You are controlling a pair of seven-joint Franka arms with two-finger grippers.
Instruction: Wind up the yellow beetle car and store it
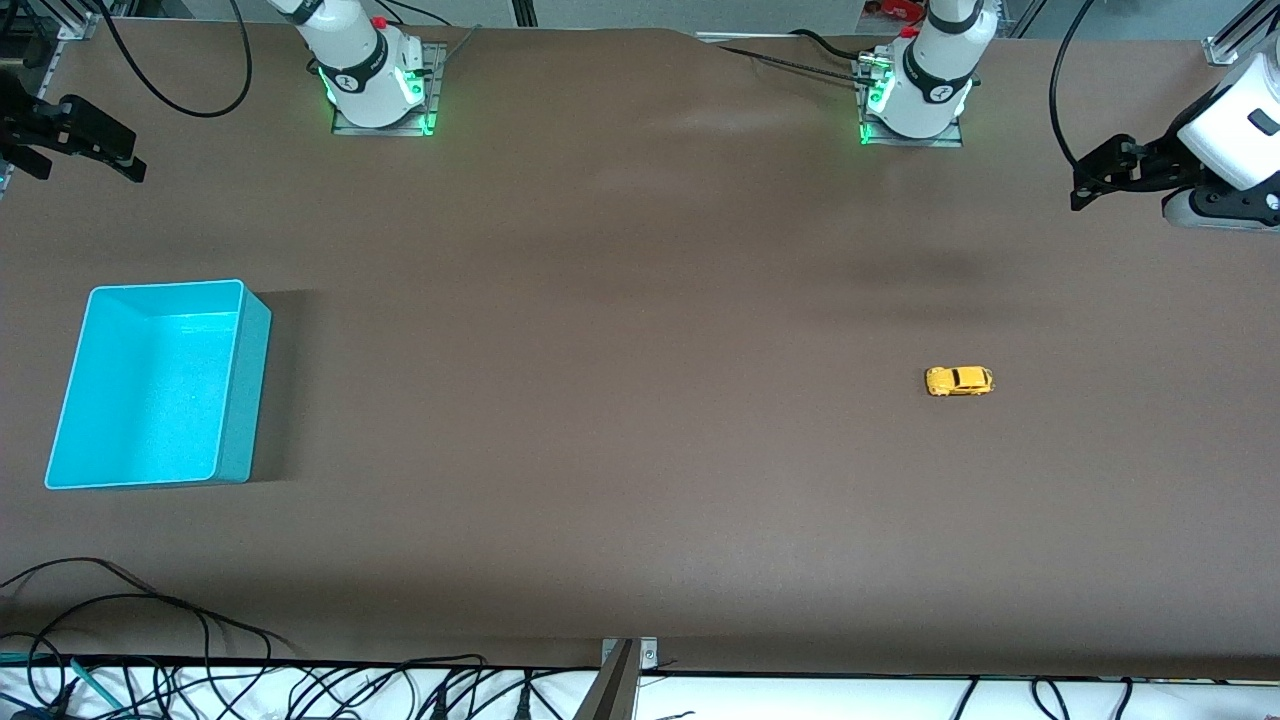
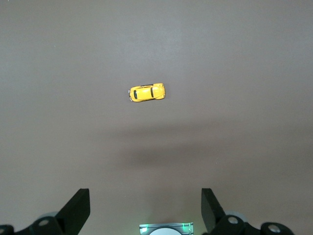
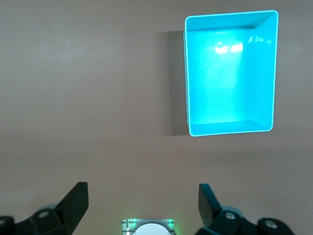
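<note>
Resting on its wheels toward the left arm's end of the brown table (image 1: 640, 450), the yellow beetle car (image 1: 959, 381) is laid lengthwise along the table; its nose cannot be told. Left gripper (image 1: 1085, 190) and right gripper (image 1: 125, 160) are held aloft, fingers spread wide, nothing gripped.

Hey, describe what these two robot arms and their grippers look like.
Both arms are white with black joint bands, on metal base plates lit by green lights. The right arm's base has a red button. Black cables loop near both. The left gripper and right gripper are black, with wedge-shaped fingers.
</note>
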